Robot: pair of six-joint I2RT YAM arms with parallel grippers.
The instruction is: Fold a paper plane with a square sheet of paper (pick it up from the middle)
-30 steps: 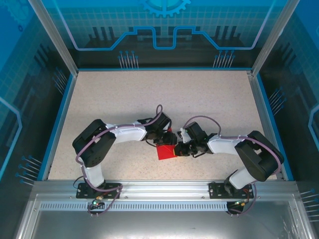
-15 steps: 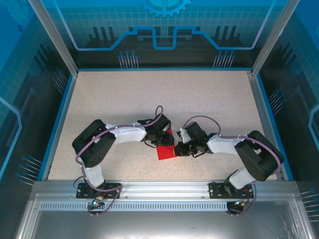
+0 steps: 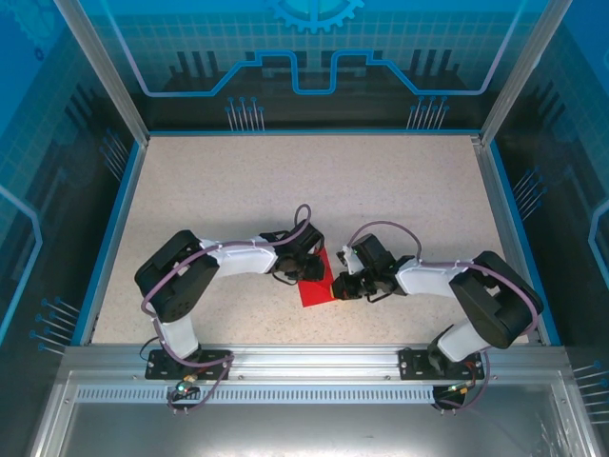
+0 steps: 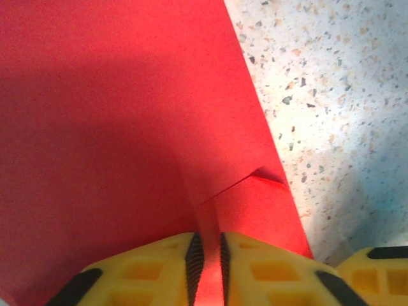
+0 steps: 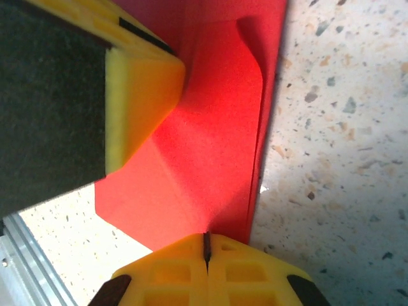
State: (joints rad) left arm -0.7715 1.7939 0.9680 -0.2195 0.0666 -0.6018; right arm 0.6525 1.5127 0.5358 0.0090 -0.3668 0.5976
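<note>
Overhead light: bright, even; surface (image 3: 219, 190) sharp.
Left wrist: broad shadow across square sheet of paper (image 4: 115, 115).
Near jaws: softly blurred.

A speckled beige worktop (image 3: 381, 190) fills the floor of the enclosure, edged by a thin blue border (image 3: 114, 228) on its left, far and right sides. Translucent blue wall panels (image 3: 314, 57) rise around it, printed with a pale grid, circuit-like lines and a gear motif (image 3: 314, 11) at the top centre. Slanted aluminium posts (image 3: 100, 71) frame the corners. A slotted aluminium rail (image 3: 314, 357) runs along the near edge, with a dull metal sheet (image 3: 285, 428) below it. The light is even and bright.
</note>
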